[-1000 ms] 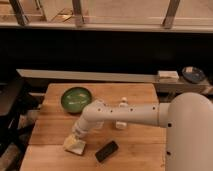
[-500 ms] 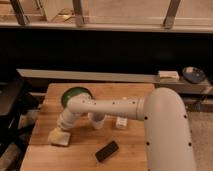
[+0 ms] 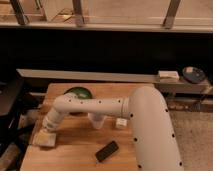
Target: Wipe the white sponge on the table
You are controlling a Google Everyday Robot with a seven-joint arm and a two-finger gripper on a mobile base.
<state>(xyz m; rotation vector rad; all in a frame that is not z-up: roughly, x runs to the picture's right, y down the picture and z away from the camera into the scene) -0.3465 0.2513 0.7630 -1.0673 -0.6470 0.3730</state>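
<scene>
Setting: dark wall behind the work area, with pale metal framing and a window band across the top; a light ledge runs along the wall just past the far edge of the work surface.
Counter [image 3: 75, 150]: light brown wooden butcher-block top of plank strips, filling the lower left and middle of the view.
Arm [image 3: 95, 106]: white, thick at the lower right, reaching from 3 o'clock across the counter toward 9 o'clock, with small dark dots along its casing.
End effector [image 3: 49, 127]: low over the counter's left edge, at about 8 o'clock from the counter's middle, right at the white sponge; whether its fingers are spread or pressed together cannot be told.
White sponge [image 3: 44, 138]: cream, soft rectangular block at the end effector near the counter's left edge, partly covered by it.
Green bowl [image 3: 80, 93]: at 11 o'clock on the counter, partly hidden behind the arm.
White bottle [image 3: 96, 121]: just under the arm, near the counter's middle.
Another white bottle [image 3: 121, 122]: just beside the first, at its 3 o'clock.
Black bar [image 3: 107, 151]: lying at an angle at 5 o'clock from the counter's middle, well apart from the sponge.
Ledge items: a pale block [image 3: 168, 75] and a dark round dish [image 3: 193, 74] at 2 o'clock.
</scene>
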